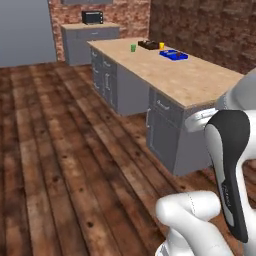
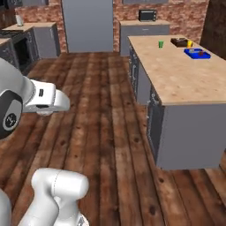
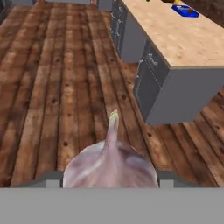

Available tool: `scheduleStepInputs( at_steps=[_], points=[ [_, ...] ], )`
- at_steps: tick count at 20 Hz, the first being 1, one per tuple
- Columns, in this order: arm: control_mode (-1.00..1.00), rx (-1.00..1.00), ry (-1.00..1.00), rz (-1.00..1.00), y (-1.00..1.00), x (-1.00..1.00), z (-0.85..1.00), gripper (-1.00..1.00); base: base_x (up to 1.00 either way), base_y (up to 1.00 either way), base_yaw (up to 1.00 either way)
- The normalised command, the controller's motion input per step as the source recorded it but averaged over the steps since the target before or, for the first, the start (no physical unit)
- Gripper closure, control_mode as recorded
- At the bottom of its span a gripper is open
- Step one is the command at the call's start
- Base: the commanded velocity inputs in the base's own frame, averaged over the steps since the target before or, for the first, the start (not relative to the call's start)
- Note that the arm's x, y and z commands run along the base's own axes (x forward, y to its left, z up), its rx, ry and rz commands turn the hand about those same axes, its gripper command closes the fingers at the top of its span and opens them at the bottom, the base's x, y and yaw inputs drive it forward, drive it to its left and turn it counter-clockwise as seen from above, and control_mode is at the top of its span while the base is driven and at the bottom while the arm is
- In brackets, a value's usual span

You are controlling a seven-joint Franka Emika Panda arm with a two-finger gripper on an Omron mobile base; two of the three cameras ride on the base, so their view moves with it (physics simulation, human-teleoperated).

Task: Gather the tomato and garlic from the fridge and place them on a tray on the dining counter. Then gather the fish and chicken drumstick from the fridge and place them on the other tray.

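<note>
Green cup (image 2: pixel 161 44), microwave (image 2: pixel 147 15), plank floor (image 2: pixel 101 114).

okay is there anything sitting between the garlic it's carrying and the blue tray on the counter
Nothing visible blocks it. In the hand view the garlic sits between the fingers, with open wood floor and bare counter top leading to the blue tray at the far end.

Your colour inventory: garlic (image 3: pixel 110 164), pale pinkish-white streaked with purple, tip yellow-green. Dining counter (image 1: pixel 185 75), light speckled wood top over grey cabinets. Tray (image 1: pixel 174 55), bright blue. Cup (image 1: pixel 133 48), green. Floor (image 1: pixel 65 165), dark reddish-brown planks. Back wall (image 2: pixel 44 13), red brick.
</note>
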Motion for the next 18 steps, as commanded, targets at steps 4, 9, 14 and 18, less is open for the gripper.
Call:
scheduleStepInputs(
  at_steps=[4,9,14,18],
  points=[
    [1.00,0.00,0.00,0.00,0.00,0.00,0.00,1.00,0.22,-0.26,-0.77],
    [1.00,0.00,0.00,0.00,0.00,0.00,0.00,1.00,0.52,-0.30,-0.66],
    [1.00,0.00,0.00,0.00,0.00,0.00,0.00,1.00,0.91,-0.28,-0.45],
    [1.00,0.00,0.00,0.00,0.00,0.00,0.00,1.00,1.00,-0.24,-0.32]
  ],
)
